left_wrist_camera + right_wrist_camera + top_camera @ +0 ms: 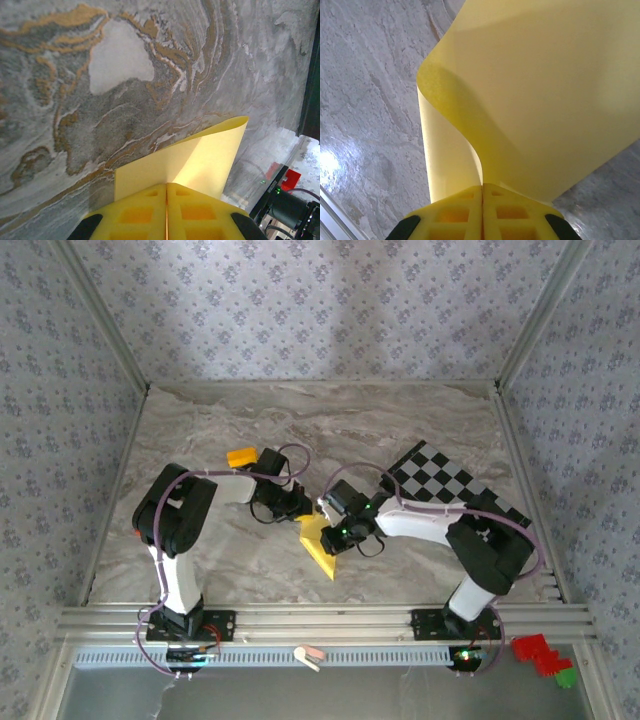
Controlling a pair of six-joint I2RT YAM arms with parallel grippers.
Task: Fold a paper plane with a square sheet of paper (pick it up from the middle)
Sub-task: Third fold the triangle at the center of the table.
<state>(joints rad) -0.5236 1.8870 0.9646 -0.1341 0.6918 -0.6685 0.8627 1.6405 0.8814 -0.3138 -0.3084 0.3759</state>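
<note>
Both grippers pinch one thin, pale-yellow square sheet of paper [322, 546] between them over the middle of the grey marbled tabletop [200, 430]

The left gripper [166, 188] has its blocky yellow fingers pressed together with no gap, and an edge of the sheet comes out from between them, its far corner curling upward. The right gripper [482, 189] is closed just as tightly on another edge, from which the paper bows up and over in a smooth, uncreased curve. From above, the two grippers meet near the table's centre, with the sheet pointing from them toward the near edge; whether it touches the surface cannot be told. A small orange block [242, 456] lies just behind the left arm's wrist, and a black-and-white checkered board [455, 485] lies flat at the right, partly under the right arm
</note>
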